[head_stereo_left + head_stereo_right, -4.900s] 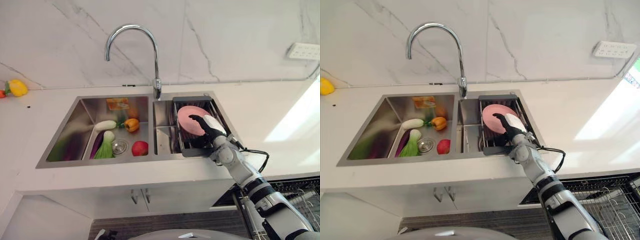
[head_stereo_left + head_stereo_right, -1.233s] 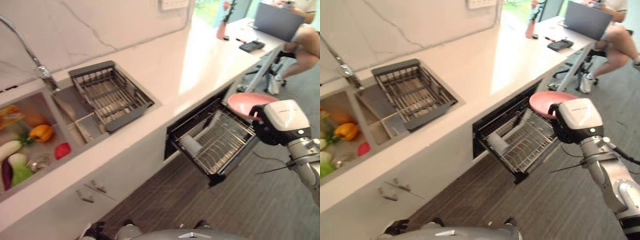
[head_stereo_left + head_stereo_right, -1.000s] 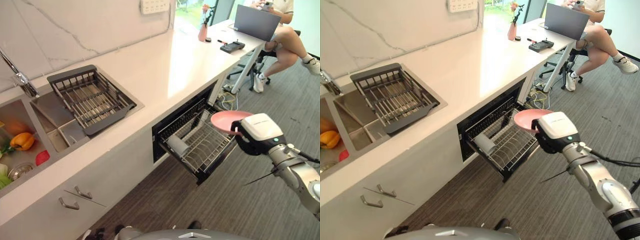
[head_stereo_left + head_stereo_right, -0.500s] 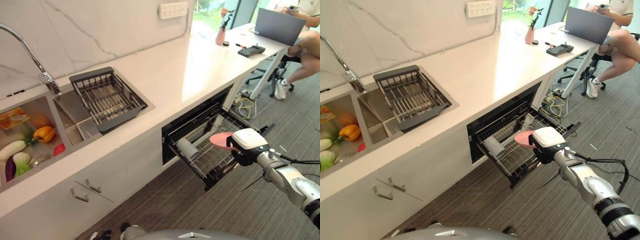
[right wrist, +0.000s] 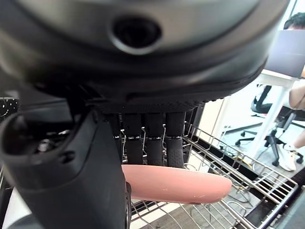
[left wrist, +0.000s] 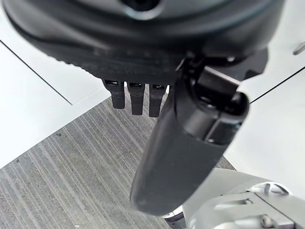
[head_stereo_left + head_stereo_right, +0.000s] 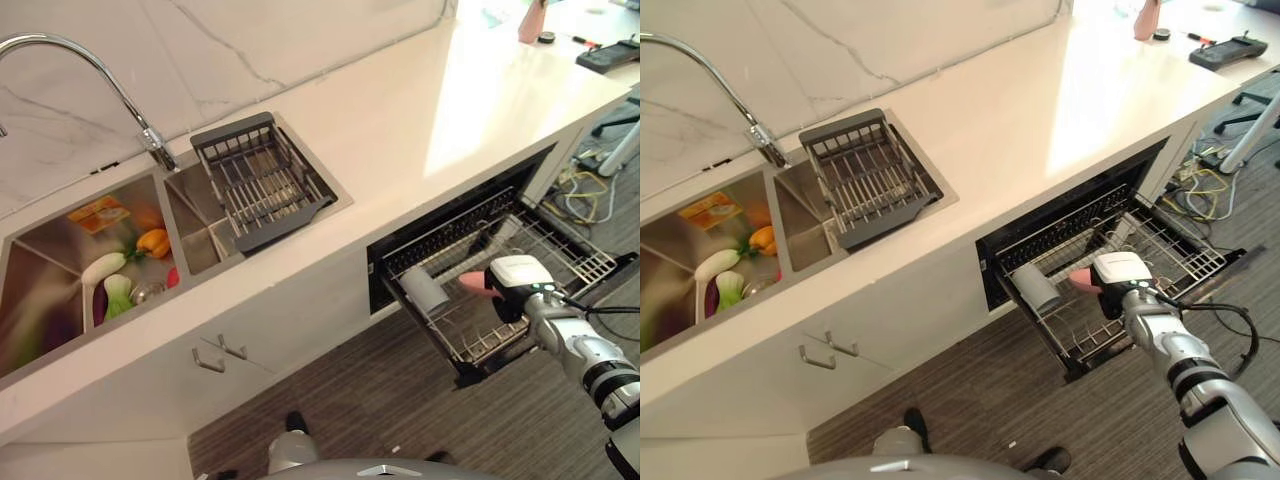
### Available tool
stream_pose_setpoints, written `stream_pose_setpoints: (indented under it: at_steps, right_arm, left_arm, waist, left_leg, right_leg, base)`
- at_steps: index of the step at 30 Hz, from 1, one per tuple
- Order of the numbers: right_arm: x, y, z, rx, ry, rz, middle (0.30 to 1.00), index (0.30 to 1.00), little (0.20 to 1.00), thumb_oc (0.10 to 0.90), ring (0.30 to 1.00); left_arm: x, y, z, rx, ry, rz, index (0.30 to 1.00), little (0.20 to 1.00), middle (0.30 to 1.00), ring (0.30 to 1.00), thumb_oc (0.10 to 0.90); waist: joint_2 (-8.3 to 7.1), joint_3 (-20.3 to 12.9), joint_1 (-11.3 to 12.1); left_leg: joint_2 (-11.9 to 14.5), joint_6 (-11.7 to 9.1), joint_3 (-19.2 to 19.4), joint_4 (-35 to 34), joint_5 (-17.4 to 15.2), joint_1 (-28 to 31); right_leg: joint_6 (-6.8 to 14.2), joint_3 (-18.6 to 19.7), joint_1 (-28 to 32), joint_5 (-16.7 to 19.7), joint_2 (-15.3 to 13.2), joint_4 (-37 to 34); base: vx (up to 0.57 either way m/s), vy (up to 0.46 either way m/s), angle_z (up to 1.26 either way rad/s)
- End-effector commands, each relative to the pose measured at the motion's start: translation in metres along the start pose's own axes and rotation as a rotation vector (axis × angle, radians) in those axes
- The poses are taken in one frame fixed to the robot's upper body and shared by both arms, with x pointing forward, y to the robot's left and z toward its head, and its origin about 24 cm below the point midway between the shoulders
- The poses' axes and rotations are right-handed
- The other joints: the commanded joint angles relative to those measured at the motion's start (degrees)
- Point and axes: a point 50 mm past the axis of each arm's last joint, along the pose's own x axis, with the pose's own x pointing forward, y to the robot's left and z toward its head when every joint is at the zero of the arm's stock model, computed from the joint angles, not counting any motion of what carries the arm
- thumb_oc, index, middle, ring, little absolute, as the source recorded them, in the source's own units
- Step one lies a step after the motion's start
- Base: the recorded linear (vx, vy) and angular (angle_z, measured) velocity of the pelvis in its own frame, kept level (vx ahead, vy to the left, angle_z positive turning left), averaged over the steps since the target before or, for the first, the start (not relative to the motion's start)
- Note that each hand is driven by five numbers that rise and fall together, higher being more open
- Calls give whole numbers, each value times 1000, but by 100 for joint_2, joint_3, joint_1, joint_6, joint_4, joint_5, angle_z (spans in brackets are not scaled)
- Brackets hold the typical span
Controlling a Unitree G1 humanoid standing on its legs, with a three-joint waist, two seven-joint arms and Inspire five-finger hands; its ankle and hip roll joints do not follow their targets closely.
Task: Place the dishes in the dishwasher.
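Note:
My right hand [image 7: 517, 286] is shut on a pink plate [image 5: 176, 183], pinching its rim between thumb and fingers. It holds the plate [image 7: 477, 283] low over the pulled-out wire rack of the dishwasher [image 7: 540, 262], under the counter at the right. In the right wrist view the plate lies flat just above the rack's wires [image 5: 228, 162]. My left hand [image 6: 190, 124] hangs over the grey floor with straight fingers and holds nothing.
A grey cylinder [image 7: 424, 291] lies at the rack's front left. The sink [image 7: 60, 300] at the left holds vegetables, with a dark draining basket [image 7: 262, 180] beside them. A white counter [image 7: 420, 110] runs above the dishwasher. A person sits at a desk [image 5: 295, 95] beyond.
The camera has swung back to the left. My right hand has carried the pink plate lower, down to the dishwasher rack.

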Motion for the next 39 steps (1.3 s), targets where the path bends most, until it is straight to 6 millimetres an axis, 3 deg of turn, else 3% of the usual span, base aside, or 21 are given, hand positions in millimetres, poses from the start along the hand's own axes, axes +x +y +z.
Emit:
stream_pose_setpoints:
  at_steps: [1, 6, 10, 14, 18, 20, 21, 23, 24, 26, 28, 29, 30, 31, 33, 35, 36, 37, 38, 39]
  right_arm:
    - [22, -61, 2, 58, 17, -227, 900, 900, 900, 800, 900]
    - [21, -56, 11, 134, -4, -234, 900, 900, 900, 800, 900]
    - [17, -55, 17, 184, -36, -245, 900, 900, 900, 800, 900]
    - [6, -76, 12, 327, -46, -378, 900, 900, 900, 800, 900]
    - [-15, -98, -14, 475, 19, -579, 900, 900, 900, 800, 900]
    - [-31, -106, -37, 508, 89, -684, 900, 900, 900, 800, 900]
    - [-50, -119, -62, 498, 174, -802, 900, 900, 900, 800, 900]
    - [-58, -118, -74, 492, 232, -835, 865, 865, 865, 776, 865]
    - [-68, -109, -92, 493, 324, -841, 333, 333, 333, 422, 333]
    - [-83, -76, -121, 518, 520, -793, 300, 300, 300, 400, 300]
    - [-113, -17, -153, 555, 797, -650, 300, 300, 300, 400, 300]
    - [-113, -17, -154, 555, 799, -650, 300, 300, 300, 400, 300]
    - [-125, 17, -156, 588, 898, -542, 300, 300, 300, 400, 300]
    - [-125, 17, -156, 588, 897, -542, 300, 300, 300, 400, 300]
    - [-130, 52, -144, 642, 938, -401, 300, 300, 300, 400, 300]
    - [-127, 64, -135, 670, 927, -345, 300, 300, 300, 400, 300]
    - [-122, 71, -128, 694, 918, -306, 300, 300, 300, 400, 300]
    - [-110, 84, -107, 742, 866, -216, 300, 300, 300, 400, 300]
    - [-108, 84, -106, 744, 861, -216, 300, 300, 300, 400, 300]
    - [-98, 88, -92, 762, 812, -168, 300, 300, 300, 400, 300]
  left_arm:
    - [1, 0, 8, 89, -48, -13, 900, 900, 900, 900, 800]
    - [-1, -8, -3, 101, -7, -40, 900, 900, 900, 900, 800]
    - [-2, -7, -5, 107, 1, -38, 900, 900, 900, 900, 800]
    - [0, -4, 3, 87, -13, -24, 900, 900, 900, 900, 800]
    - [3, 0, 11, 38, -26, 3, 900, 900, 900, 900, 800]
    - [4, 4, 16, 25, -39, 18, 900, 900, 900, 900, 800]
    - [4, 7, 18, 5, -43, 32, 900, 900, 900, 900, 800]
    - [4, 9, 19, -3, -45, 37, 900, 900, 900, 900, 800]
    - [5, 10, 20, -4, -43, 41, 900, 900, 900, 900, 800]
    - [5, 10, 20, -14, -40, 43, 900, 900, 900, 900, 800]
    - [5, 11, 19, -28, -29, 46, 900, 900, 900, 900, 800]
    - [5, 11, 19, -26, -30, 45, 900, 900, 900, 900, 800]
    - [6, 11, 21, -34, -32, 48, 900, 900, 900, 900, 800]
    - [6, 12, 21, -34, -32, 49, 900, 900, 900, 900, 800]
    - [6, 9, 23, -40, -38, 41, 900, 900, 900, 900, 800]
    - [6, 7, 23, -40, -40, 35, 900, 900, 900, 900, 800]
    - [6, 7, 23, -39, -40, 34, 900, 900, 900, 900, 800]
    - [5, 6, 22, -33, -40, 27, 900, 900, 900, 900, 800]
    - [5, 7, 22, -37, -39, 30, 900, 900, 900, 900, 800]
    - [5, 7, 22, -35, -39, 30, 900, 900, 900, 900, 800]
  waist:
    - [84, -131, 140]
    - [145, -177, 68]
    - [65, -205, 6]
    - [-142, -230, -207]
    - [-285, -251, -487]
    - [-357, -286, -610]
    - [-406, -296, -756]
    - [-415, -304, -795]
    - [-432, -310, -815]
    - [-461, -324, -862]
    - [-489, -335, -936]
    - [-493, -339, -923]
    - [-498, -332, -953]
    - [-501, -335, -951]
    - [-486, -312, -962]
    - [-472, -303, -939]
    - [-478, -300, -937]
    - [-443, -295, -861]
    - [-456, -295, -888]
    - [-430, -296, -828]
  left_leg:
    - [-325, 79, 209, -733, 714, -539]
    - [-408, 117, 142, -731, 671, -489]
    - [-448, 157, 109, -723, 632, -447]
    - [-450, 208, 164, -711, 555, -339]
    - [-408, 222, 224, -702, 496, -229]
    - [-371, 229, 280, -693, 468, -150]
    - [-346, 239, 349, -669, 423, -82]
    - [-342, 249, 386, -655, 395, -50]
    - [-337, 271, 446, -640, 367, -25]
    - [-344, 290, 496, -631, 321, 12]
    - [-364, 294, 523, -659, 294, 43]
    - [-367, 303, 537, -658, 295, 40]
    - [-379, 306, 539, -684, 294, 46]
    - [-381, 308, 542, -685, 293, 44]
    - [-400, 307, 540, -703, 278, 61]
    - [-411, 315, 538, -703, 269, 63]
    - [-425, 328, 539, -705, 266, 58]
    - [-451, 327, 506, -702, 260, 43]
    - [-459, 339, 516, -703, 259, 36]
    - [-485, 344, 485, -704, 256, 23]
  right_leg:
    - [311, 107, 507, -828, -214, 113]
    - [300, 5, 646, -823, -273, 124]
    - [288, -14, 719, -836, -283, 128]
    - [282, 48, 777, -824, -270, 137]
    - [280, 171, 782, -822, -250, 142]
    - [270, 249, 787, -847, -219, 141]
    - [272, 331, 781, -843, -204, 142]
    - [276, 369, 781, -834, -204, 146]
    - [279, 395, 758, -811, -219, 158]
    - [293, 451, 715, -772, -240, 170]
    - [317, 524, 647, -729, -264, 180]
    - [316, 517, 643, -724, -268, 179]
    - [322, 540, 595, -698, -284, 190]
    - [323, 542, 591, -696, -287, 190]
    - [330, 551, 582, -680, -301, 206]
    - [331, 541, 585, -676, -308, 209]
    - [332, 524, 588, -666, -320, 210]
    - [344, 490, 603, -653, -337, 209]
    - [344, 481, 598, -645, -343, 205]
    - [349, 445, 611, -641, -360, 203]
  base:
    - [28, 59, 22]
    - [32, 22, 18]
    - [8, -8, 8]
    - [-3, -31, 0]
    - [1, -27, -4]
    - [20, -40, -7]
    - [16, -35, -18]
    - [3, -12, -22]
    - [4, -6, -32]
    - [3, 4, -41]
    - [14, 6, -27]
    - [6, -3, -17]
    - [-5, -3, -14]
    - [1, -8, -20]
    - [3, -3, -23]
    - [-1, 4, -18]
    - [14, 10, -21]
    - [11, 14, -16]
    - [20, 22, -12]
    - [16, 39, 5]
